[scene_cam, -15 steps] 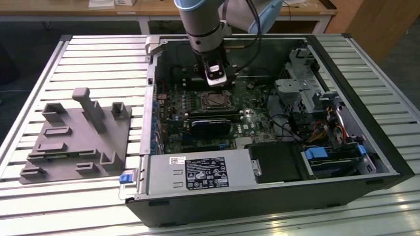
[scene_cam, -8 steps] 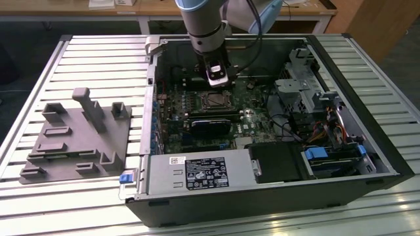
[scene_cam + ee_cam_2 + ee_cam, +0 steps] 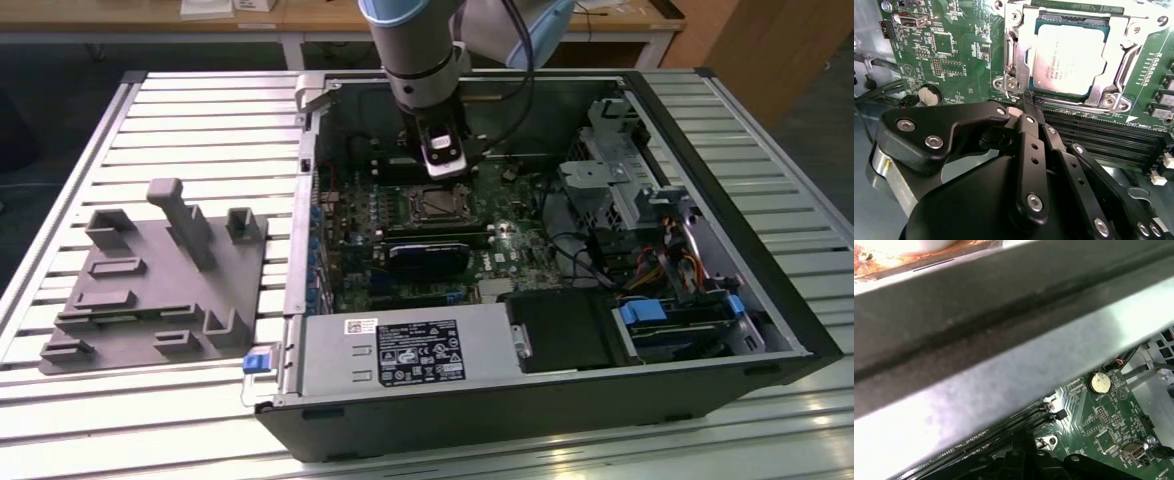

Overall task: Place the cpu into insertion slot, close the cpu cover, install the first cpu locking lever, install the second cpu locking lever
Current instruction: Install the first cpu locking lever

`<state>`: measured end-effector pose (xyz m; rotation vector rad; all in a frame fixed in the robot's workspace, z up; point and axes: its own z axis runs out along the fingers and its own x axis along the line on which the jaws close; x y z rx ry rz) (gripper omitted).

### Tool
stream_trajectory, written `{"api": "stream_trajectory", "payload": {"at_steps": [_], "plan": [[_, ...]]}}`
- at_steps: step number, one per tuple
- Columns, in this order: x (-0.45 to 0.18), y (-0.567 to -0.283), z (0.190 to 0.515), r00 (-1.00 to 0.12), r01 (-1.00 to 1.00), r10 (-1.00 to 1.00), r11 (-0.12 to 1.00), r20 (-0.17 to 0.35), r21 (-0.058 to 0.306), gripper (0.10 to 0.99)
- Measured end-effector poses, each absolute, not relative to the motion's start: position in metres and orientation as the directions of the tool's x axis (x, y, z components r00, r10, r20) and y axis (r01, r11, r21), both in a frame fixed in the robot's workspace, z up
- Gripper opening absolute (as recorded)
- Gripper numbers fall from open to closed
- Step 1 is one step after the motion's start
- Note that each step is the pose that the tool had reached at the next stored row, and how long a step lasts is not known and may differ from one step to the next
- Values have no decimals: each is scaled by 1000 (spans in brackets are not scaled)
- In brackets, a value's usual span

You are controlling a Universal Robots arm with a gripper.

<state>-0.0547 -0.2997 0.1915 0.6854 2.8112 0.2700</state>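
Slatted silver metal counter [image 3: 174, 110], wide, carrying everything. On it, an open black computer case [image 3: 534, 420]. At 9 o'clock from the case in the exterior view, a grey moulded plastic fixture [image 3: 147, 290] with upright pegs, well apart from the work.

Inside the case lies the green motherboard [image 3: 514, 240]. A silver-grey power-supply box with a white label [image 3: 400, 350] is at its 6 o'clock edge. The pale blue-grey robot arm [image 3: 416, 50] comes down from 12 o'clock.

The black pincer [image 3: 445, 160] hangs just beside the square black-and-metal insertion slot [image 3: 434, 205], at its 12 o'clock. In the second wrist view the pincer [image 3: 1021, 107] has its tips drawn together, close against one corner of the slot.

The thin grey metal cpu cover [image 3: 1097, 90] lies flat, closed down. The silvery square cpu [image 3: 1069, 55] is seated in the slot, its face showing through the cover's window.

A round silver coin battery [image 3: 929, 94] sits on the board near the pincer's knuckle.
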Motion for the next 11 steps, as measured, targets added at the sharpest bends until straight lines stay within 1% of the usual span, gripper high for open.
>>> {"api": "stream_trajectory", "payload": {"at_steps": [3,11], "plan": [[-55,-301,191,-863,428,473,872,-179,238,106],[-55,-301,193,-863,428,473,871,-178,240,106]]}}
